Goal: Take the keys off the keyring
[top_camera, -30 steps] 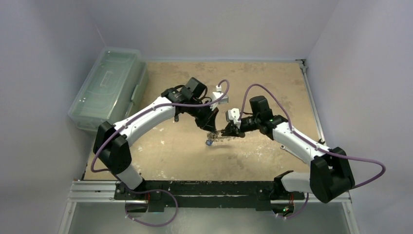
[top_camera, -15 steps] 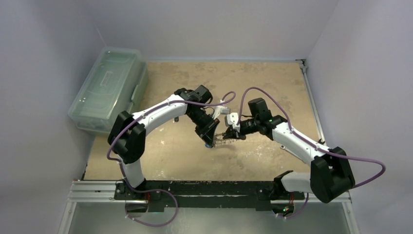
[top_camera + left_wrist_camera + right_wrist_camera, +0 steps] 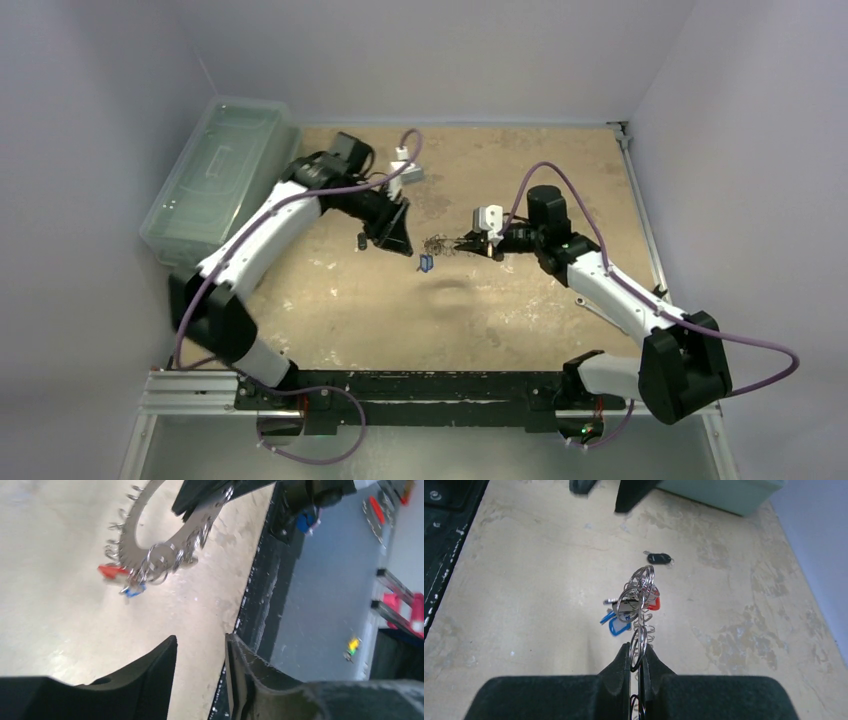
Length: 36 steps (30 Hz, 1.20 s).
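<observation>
The keyring point(image 3: 640, 597) is a thin silvery ring fringed with small wire rings, held off the table. My right gripper point(image 3: 638, 652) is shut on its edge, also visible from above point(image 3: 468, 243). A blue key point(image 3: 426, 263) and a red key point(image 3: 112, 571) hang from the ring's far end. One black-headed key point(image 3: 659, 558) lies loose on the table beyond the ring. My left gripper point(image 3: 201, 640) is open and empty. It hangs to the left of the keyring point(image 3: 438, 245), apart from it, and shows in the top view point(image 3: 398, 240).
A clear lidded plastic box point(image 3: 225, 180) stands along the table's left edge behind the left arm. The metal rail with both arm bases point(image 3: 430, 385) runs along the near edge. Walls close in the table at the back and right.
The left gripper was shut at the keyring's end. It has opened and swung away to the back left. The right gripper has carried the keyring a little toward the back.
</observation>
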Motion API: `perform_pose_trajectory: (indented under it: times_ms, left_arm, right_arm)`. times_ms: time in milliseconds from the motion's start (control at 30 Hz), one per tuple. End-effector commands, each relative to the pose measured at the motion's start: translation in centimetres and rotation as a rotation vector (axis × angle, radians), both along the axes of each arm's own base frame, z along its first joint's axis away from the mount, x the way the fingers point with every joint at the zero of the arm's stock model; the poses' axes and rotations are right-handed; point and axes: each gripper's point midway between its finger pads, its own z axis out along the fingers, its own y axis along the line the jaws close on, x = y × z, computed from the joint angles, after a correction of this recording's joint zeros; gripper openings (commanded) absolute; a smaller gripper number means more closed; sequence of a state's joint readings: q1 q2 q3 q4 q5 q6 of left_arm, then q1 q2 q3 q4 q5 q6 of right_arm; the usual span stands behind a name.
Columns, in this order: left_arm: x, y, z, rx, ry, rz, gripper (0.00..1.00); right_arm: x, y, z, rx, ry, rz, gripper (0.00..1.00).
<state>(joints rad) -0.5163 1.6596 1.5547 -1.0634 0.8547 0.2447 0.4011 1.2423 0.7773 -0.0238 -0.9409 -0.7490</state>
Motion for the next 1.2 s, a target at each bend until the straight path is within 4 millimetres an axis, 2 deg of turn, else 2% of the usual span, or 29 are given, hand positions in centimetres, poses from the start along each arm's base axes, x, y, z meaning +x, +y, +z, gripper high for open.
perform_pose_trajectory:
  times_ms: [0,167,267,433,700,1067,1167]
  left_arm:
    - [2.5,1.2,6.7,-0.231,-0.38,0.112,0.41]
    - [2.0,0.2,10.0,-0.459,-0.452,0.203,0.41]
    - [2.1,-0.2,10.8,-0.549,-0.466,0.24,0.42]
    - [1.5,-1.1,10.9,-0.639,-0.431,0.258,0.45]
    - [0.6,-2.9,9.3,-0.63,-0.384,0.242,0.43]
    - [0.5,-3.5,6.8,-0.585,-0.36,0.249,0.42]
    - [0.4,-3.6,6.4,-0.579,-0.355,0.244,0.34]
  right_arm:
    - [0.6,0.5,3.8,0.104,-0.043,-0.006,0.0]
    - [0.3,1.2,5.2,0.151,-0.024,0.033,0.0]
    - [-0.4,1.4,5.8,0.166,-0.002,0.071,0.0]
    - [-1.3,1.6,6.1,0.178,0.023,0.111,0.0]
    - [-1.8,1.7,6.5,0.192,0.044,0.132,0.0]
    - [-2.3,1.8,6.9,0.199,0.055,0.16,0.0]
    - [-2.2,1.8,6.9,0.199,0.056,0.161,0.0]
